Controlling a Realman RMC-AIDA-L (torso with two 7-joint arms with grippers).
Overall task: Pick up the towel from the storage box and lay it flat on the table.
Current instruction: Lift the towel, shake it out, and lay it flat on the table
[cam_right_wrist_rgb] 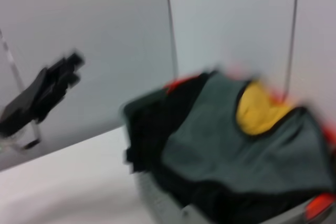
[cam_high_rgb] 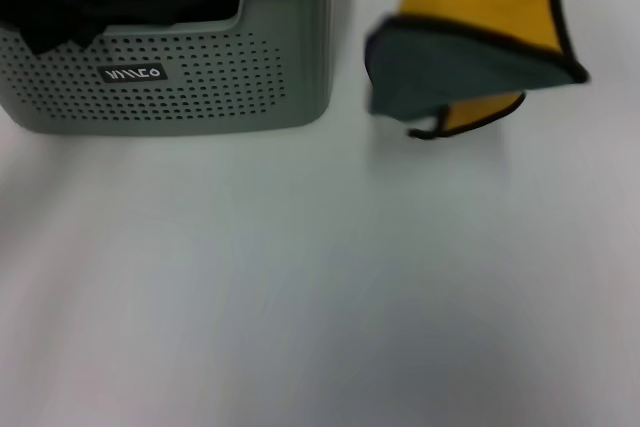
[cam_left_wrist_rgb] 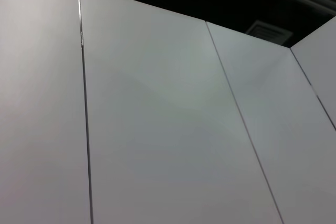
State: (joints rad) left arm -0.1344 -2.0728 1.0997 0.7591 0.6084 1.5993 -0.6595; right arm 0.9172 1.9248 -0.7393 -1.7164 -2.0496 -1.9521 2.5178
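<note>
towel (cam_high_rgb: 487,42) hangs above table (cam_high_rgb: 320,287), top cut off, tools unseen

Black fabric (cam_high_rgb: 60,2) heaped; white wall panels (cam_left_wrist_rgb: 157,129).

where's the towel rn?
Head view: the towel hangs above the table on the robot's right, just right of the storage box, yellow side showing.

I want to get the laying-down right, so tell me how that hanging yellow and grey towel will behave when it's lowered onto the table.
Likely floppy: the towel hangs above the table in folds, its lower corner curled over the yellow side. It will probably crumple or land doubled unless spread. It seems light, draping freely from above, beside the storage box. No gripper shows in the head view.
</note>
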